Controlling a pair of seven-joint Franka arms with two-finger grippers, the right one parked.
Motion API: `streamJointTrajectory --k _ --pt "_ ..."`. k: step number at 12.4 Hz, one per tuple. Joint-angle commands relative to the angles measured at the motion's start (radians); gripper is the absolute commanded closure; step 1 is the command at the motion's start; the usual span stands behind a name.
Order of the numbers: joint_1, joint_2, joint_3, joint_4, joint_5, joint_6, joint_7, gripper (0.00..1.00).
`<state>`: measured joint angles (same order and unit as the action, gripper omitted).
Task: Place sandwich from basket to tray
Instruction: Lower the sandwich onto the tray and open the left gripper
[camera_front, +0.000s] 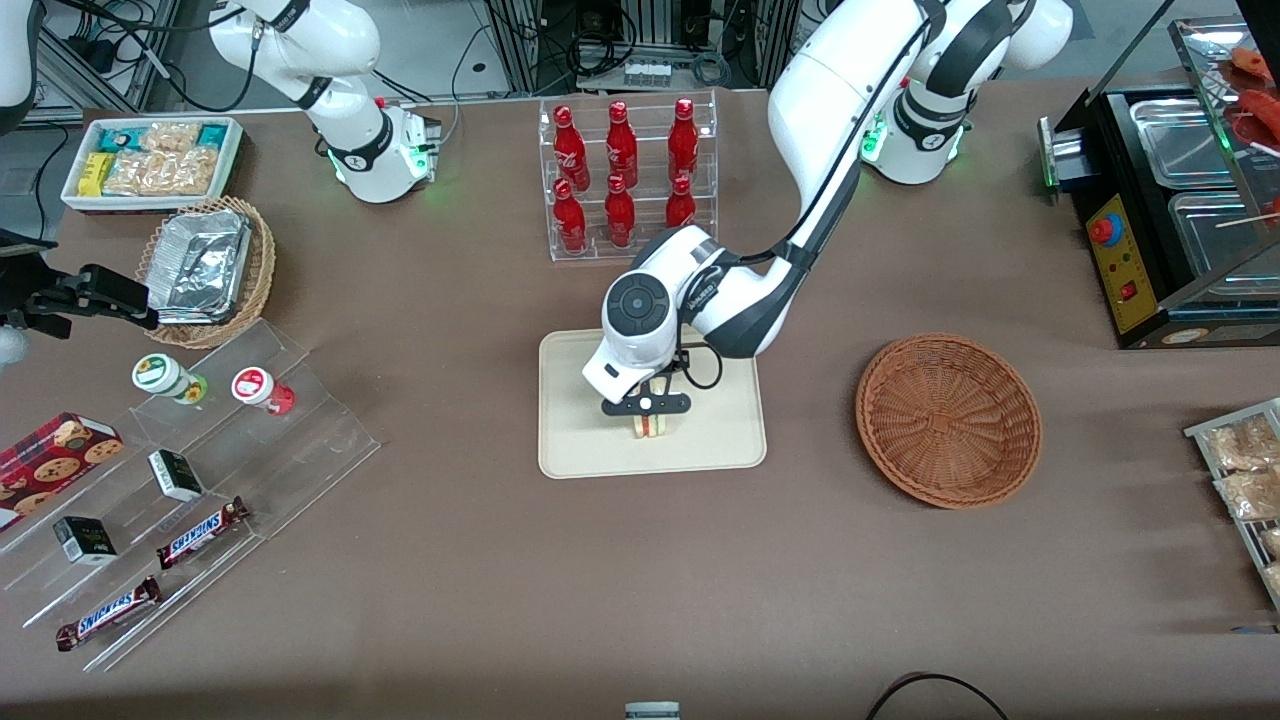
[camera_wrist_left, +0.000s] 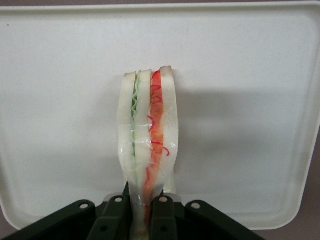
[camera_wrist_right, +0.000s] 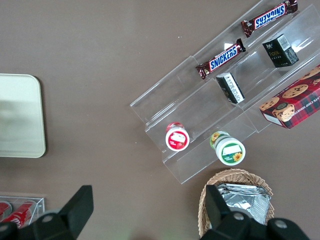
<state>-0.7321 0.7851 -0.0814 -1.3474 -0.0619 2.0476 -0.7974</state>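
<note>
The desk (camera_front: 480, 590), covered in brown, carries everything here. On it, about midway along and closer to the front camera than the rack of red bottles (camera_front: 625, 175), lies the tray (camera_front: 720, 440), cream-coloured with a low rim. Toward the working arm's end of the desk sits the basket (camera_front: 948, 418), reddish-brown wicker, well apart from the tray and with nothing in it.

The working arm reaches down over the tray, and its pincer (camera_front: 652, 415) hangs above the tray's middle, nearer the edge that faces the front camera. The pincer is clamped on the sandwich (camera_wrist_left: 147, 150): in the wrist view the two dark fingers (camera_wrist_left: 116, 220) squeeze the wedge on both bread faces, with the green and red-orange layers showing along the cut edge. The sandwich stands on edge over the tray's bare floor; its shadow falls close beside it, so it seems low, though whether it touches the tray I cannot tell.

The carry from basket to tray looks finished, and the step in hand is the set-down. The next move calls for lowering until the wedge rests on the tray, parting the fingers, and lifting straight up so the upright wedge is not dragged or tipped.
</note>
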Motion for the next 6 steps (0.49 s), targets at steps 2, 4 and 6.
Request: streamJointTrajectory --k 2,4,6 --pt "-0.015 0.022 0.015 0.019 0.007 0.014 -0.04 1.0" --pt "-0.015 0.022 0.015 0.019 0.008 0.014 -0.04 1.0" --pt "-0.015 0.023 0.015 0.019 0.005 0.014 -0.04 0.52"
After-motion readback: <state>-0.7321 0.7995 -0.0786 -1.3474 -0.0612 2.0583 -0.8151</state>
